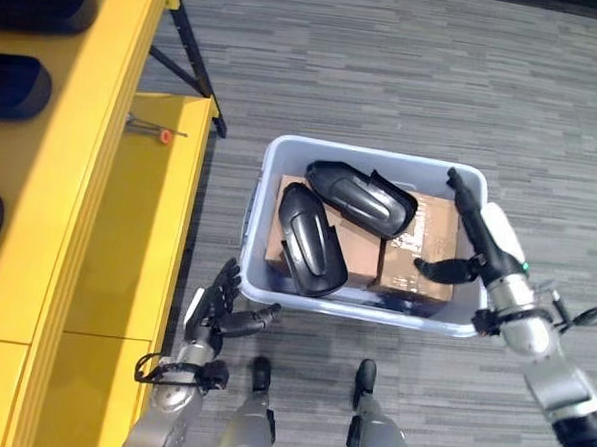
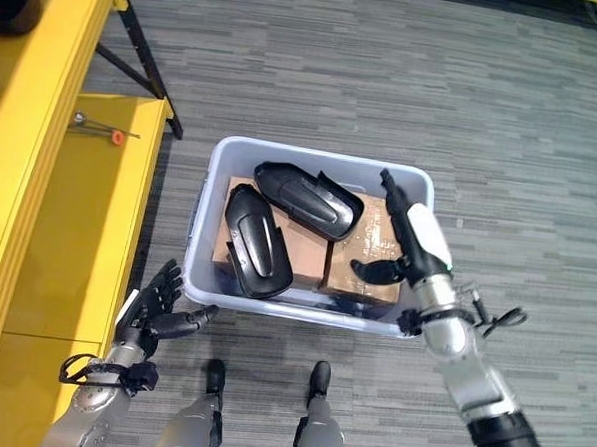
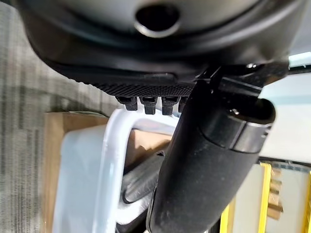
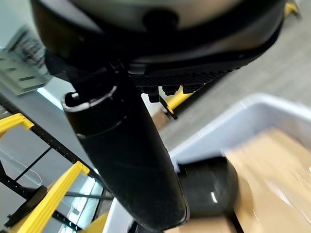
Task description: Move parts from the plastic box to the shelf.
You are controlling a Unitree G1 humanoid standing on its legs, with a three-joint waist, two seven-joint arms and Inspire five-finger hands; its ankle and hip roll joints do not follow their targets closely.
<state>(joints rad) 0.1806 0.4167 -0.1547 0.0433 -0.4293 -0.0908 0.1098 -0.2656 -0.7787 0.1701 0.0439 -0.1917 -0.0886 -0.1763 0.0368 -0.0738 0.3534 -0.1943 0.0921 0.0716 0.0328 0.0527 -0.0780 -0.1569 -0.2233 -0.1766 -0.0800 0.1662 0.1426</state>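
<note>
On the floor before you, the plastic box (image 1: 266, 182) holds two black parts (image 1: 311, 241) atop cardboard cartons (image 1: 426, 230). Your right hand (image 1: 478, 238) hangs over its right rim, fingers straight; left hand (image 1: 214, 304) hovers spread beside its near-left corner, grasping nothing. Yellow shelf (image 1: 103, 123) stands left.

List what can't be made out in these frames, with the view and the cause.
- Box floor: in the eye views, two black parts and cardboard boxes hide the bottom of the plastic box.
- Shelf parts: cut off by the left eye view's edge.
- Small item with a red tip on the shelf: too small to identify.
- Right wrist view: the black part is blurred and half hidden behind the thumb.
</note>
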